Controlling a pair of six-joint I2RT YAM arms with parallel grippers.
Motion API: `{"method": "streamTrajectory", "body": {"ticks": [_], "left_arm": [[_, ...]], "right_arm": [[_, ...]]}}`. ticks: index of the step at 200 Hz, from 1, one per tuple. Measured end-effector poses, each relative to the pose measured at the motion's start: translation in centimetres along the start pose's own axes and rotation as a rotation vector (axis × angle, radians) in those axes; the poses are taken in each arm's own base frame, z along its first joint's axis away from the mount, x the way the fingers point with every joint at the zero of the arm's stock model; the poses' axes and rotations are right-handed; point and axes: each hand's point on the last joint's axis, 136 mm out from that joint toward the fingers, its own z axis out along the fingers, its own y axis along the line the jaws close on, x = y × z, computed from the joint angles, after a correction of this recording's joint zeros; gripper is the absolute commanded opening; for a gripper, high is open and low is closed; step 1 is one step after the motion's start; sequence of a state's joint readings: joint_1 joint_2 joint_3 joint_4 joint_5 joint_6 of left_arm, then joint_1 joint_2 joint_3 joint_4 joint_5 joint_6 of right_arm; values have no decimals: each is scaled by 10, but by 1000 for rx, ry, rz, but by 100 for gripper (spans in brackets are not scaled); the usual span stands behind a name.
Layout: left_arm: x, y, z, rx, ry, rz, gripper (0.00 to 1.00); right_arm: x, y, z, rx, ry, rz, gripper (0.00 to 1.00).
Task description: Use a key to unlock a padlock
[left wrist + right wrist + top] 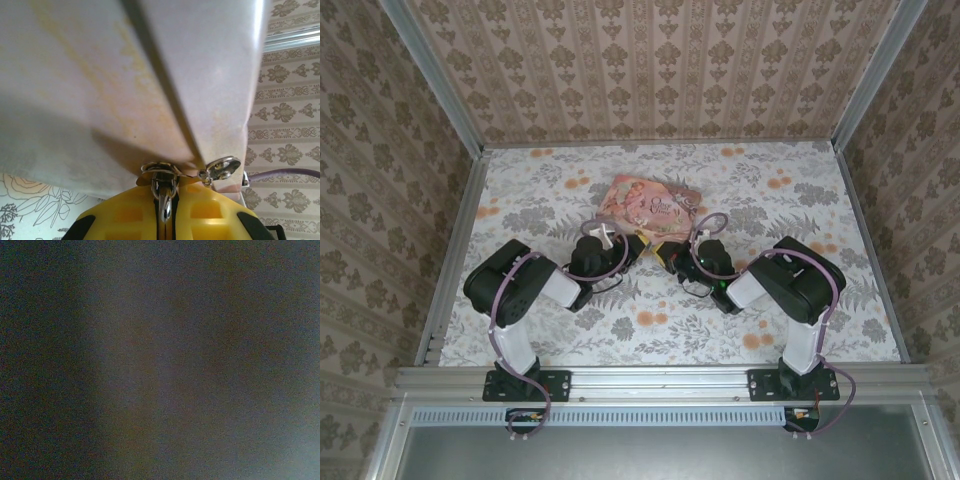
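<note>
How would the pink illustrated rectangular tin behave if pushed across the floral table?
The pink illustrated rectangular tin lies on its broad face, so it would probably slide, not tip or roll. Its straight edges suggest a stiff body. It looks deep; I cannot tell its weight.

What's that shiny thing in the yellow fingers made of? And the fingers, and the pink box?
The key looks like polished metal: silvery, with mirror-bright glints. The left gripper has fingers that look like matte yellow plastic, with moulded square hollows. The pink box carries printed pictures; metal or card, I cannot tell from above.
</note>
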State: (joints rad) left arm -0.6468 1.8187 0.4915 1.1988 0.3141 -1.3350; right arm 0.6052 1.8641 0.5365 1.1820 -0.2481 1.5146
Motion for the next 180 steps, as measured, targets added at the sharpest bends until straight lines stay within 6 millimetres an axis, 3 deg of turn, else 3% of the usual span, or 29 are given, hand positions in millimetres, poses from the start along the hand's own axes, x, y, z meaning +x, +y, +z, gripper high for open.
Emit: {"method": "streamTrajectory", "body": {"ticks": [37,70,130,180], "left_arm": [[-12,3,0,-7,-63,10,0],[-13,17,2,-44,-78,9,0],[-13,22,3,-52,-80,15,0],[-12,21,3,-48,-90,18,0]], "right_arm": [[-4,3,13,18,21,-18,0],[-4,-10,21,29,47,13,0],[-4,-14,22,38,56,22,0],[-5,-8,21,17,65,-5,46]]}}
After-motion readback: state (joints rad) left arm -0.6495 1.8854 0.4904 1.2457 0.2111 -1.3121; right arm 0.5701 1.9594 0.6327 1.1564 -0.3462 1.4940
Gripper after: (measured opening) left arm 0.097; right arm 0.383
